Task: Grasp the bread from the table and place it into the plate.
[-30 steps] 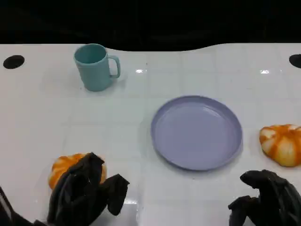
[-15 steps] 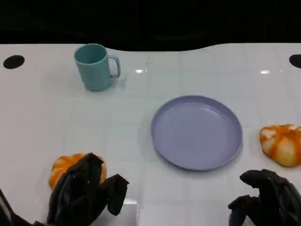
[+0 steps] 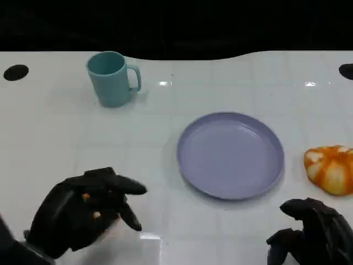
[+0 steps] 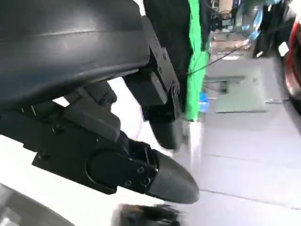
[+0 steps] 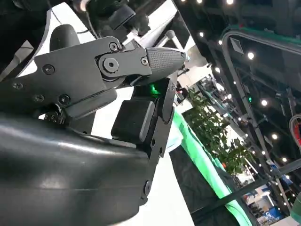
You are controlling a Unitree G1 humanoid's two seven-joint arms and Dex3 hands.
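Note:
An orange bread roll [image 3: 85, 196] lies at the table's near left, almost wholly covered by my left hand [image 3: 83, 212]. The black fingers stretch over it, and only small orange patches show between them. In the left wrist view the background is blurred, with no bread visible. The lilac plate [image 3: 230, 154] sits bare at the table's centre right, well apart from that hand. My right hand [image 3: 309, 237] hovers at the near right with its fingers apart and nothing in it. The right wrist view has the right hand [image 5: 99, 80] seen against a ceiling.
A second orange roll [image 3: 330, 168] lies to the right of the plate, beyond my right hand. A teal mug [image 3: 112, 77] stands at the back left. Black holes [image 3: 15, 72] mark the table's far corners. Bare white table lies between my left hand and the plate.
My left hand has shifted slightly over the bread and opened a little, hiding most of the roll. The right hand, plate, mug and second roll have stayed put.

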